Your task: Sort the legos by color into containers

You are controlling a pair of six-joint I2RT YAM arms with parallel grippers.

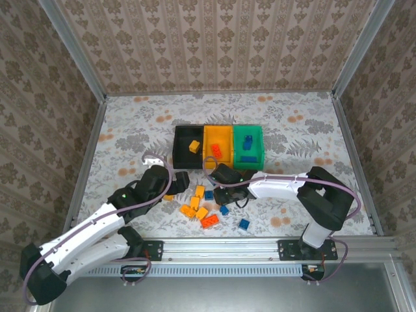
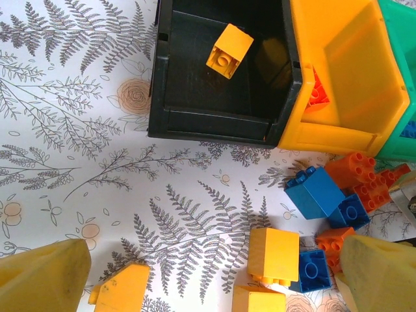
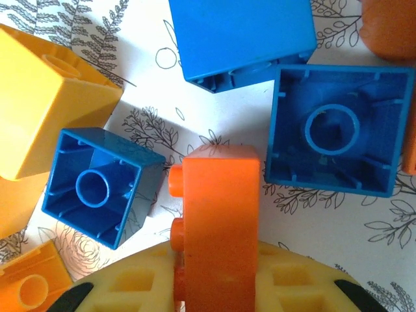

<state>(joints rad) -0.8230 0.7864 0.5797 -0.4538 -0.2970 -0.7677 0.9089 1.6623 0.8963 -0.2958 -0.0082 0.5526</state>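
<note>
The right pincer (image 3: 218, 283) is closed narrow on a small red-orange studded plastic brick (image 3: 218, 214), clamped on edge between its pale pads (image 3: 130, 289) with the studs to the left. Hemming it in on the fern-printed bench (image 3: 338, 227) are two blue bricks lying hollow side up, one (image 3: 97, 185) just beside it on the left, the other (image 3: 331, 130) close at the upper right. A third blue brick (image 3: 240, 36) lies beyond, and a yellow-orange brick (image 3: 45, 110) at the far left. From above, this pincer (image 1: 220, 177) sits over the loose heap of bricks (image 1: 202, 212), just in front of three joined open plastic bins. That view gives their contents: a yellow brick (image 1: 194, 147) in the black bin (image 1: 177, 146), a red-orange one (image 1: 215, 151) in the yellow-orange bin (image 1: 221, 136), blue ones (image 1: 247, 158) in the green bin (image 1: 260, 146). The left pincer (image 2: 212, 276) is spread wide and holds nothing. Its yellow fingers (image 2: 42, 276) straddle loose yellow (image 2: 273, 253) and blue (image 2: 313, 192) pieces near the black bin's front wall. The green bin is cut to a sliver at that view's right edge.
</note>
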